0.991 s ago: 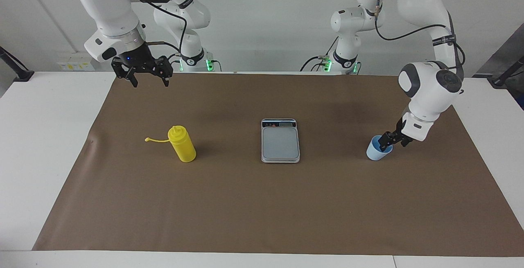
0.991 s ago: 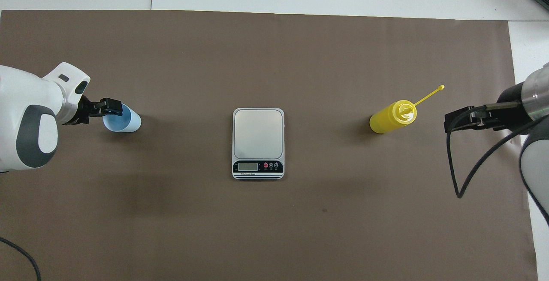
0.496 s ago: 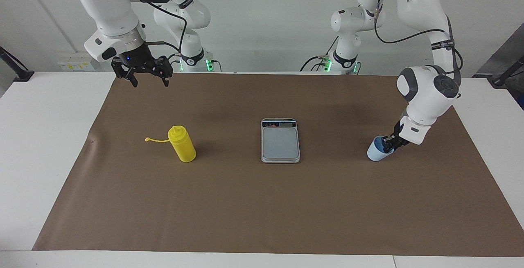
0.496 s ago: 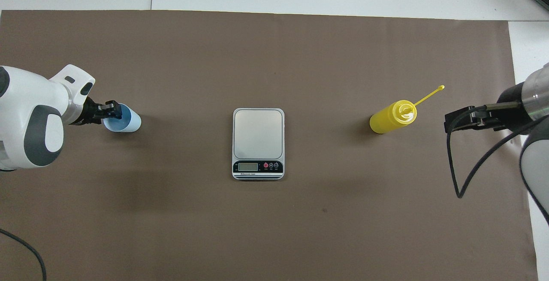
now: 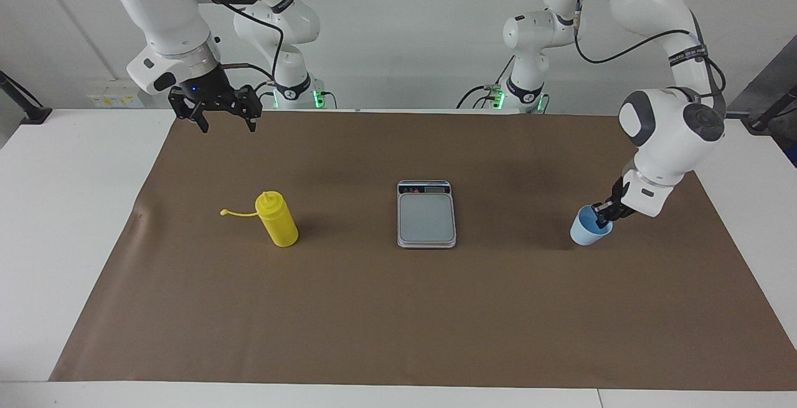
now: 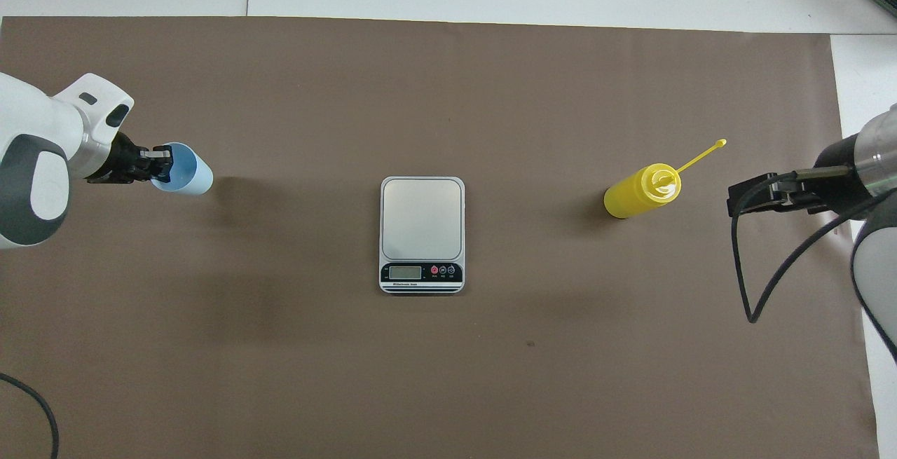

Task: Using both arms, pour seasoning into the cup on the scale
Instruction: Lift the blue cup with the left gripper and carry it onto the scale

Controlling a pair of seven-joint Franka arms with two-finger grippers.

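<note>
A white table carries a big brown paper mat that reaches almost to the table's edges. Most of the mat is bare, with lots of open room around each thing.

In the middle lies the scale, flat and silver-grey, with a smooth plate and a dark strip on the edge nearer to the robots.

Toward the right arm's end stands the seasoning, a yellow plastic bottle, round, with a pointy top and a thin strap sticking out sideways.

Toward the left arm's end is the cup, small and light blue, tilted. The left gripper has its fingers pinched on the cup's rim.

The right gripper waits up in the air over the mat's edge, fingers apart, holding nothing.
</note>
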